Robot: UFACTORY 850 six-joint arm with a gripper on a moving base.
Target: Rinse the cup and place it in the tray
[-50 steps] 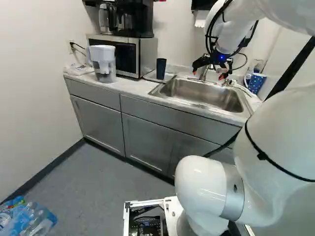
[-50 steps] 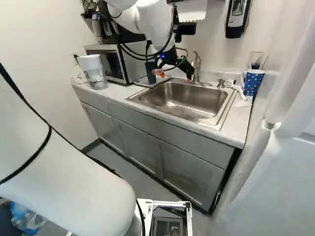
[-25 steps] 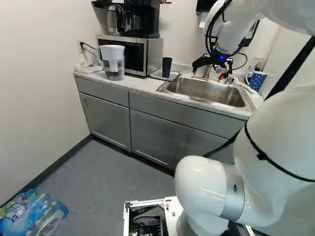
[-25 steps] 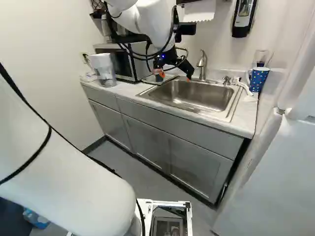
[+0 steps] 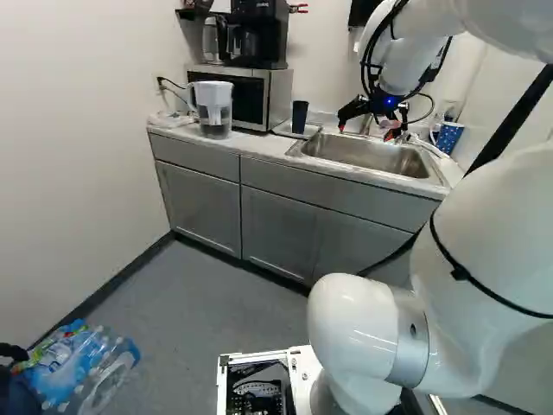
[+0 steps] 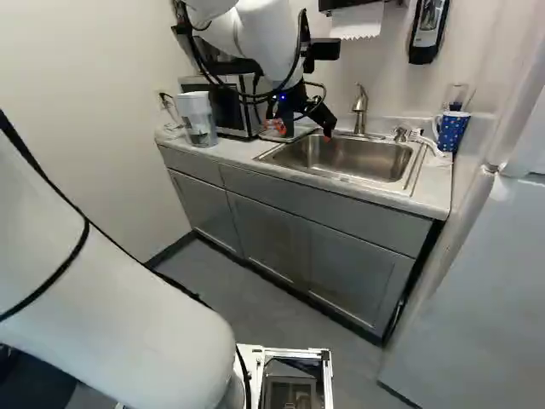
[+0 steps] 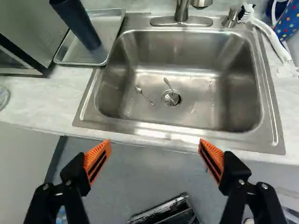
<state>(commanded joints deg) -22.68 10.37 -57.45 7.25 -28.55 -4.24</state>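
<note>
Backing from the sink point(image 7: 177, 50), the base point(image 5: 298, 367) has been moved; end effector point(image 7: 154, 140) wide open, empty; cup point(image 7: 77, 21) in tray point(image 7: 106, 25), placement seemingly done.

The white arm point(image 5: 492, 242) rises from its lowest joint at the foot of the left base view, bulks along the right side and reaches forward from the top right corner. Dark cables point(image 5: 369, 52) loop beside the wrist. The black gripper point(image 5: 365, 132) tilts down, its two fingers spread wide, orange pads point(image 7: 97, 159) well apart.
</note>
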